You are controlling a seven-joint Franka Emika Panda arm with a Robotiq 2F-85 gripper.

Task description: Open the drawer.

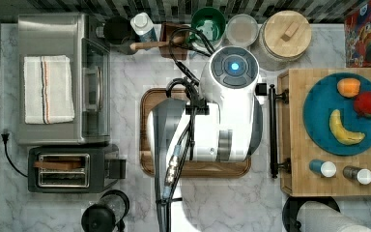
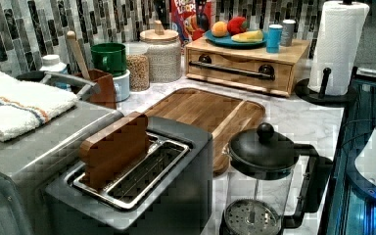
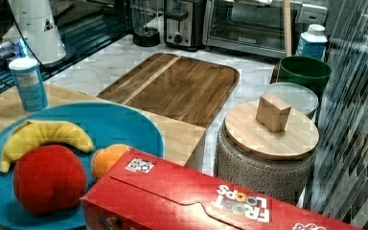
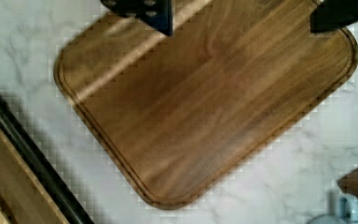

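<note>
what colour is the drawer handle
Black, a long bar handle across the light-wood drawer; clearest in the left view.

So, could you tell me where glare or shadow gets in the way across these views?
Top view: the arm hides most of the wooden tray and throws a soft shadow below it. Left view: the drawer handle is evenly lit. Wrist view: a pale light streak crosses the tray; the gripper fingers are dark silhouettes.

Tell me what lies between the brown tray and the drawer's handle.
Only a bare strip of marble counter separates the brown tray from the drawer's black handle; the left view shows it best.
</note>
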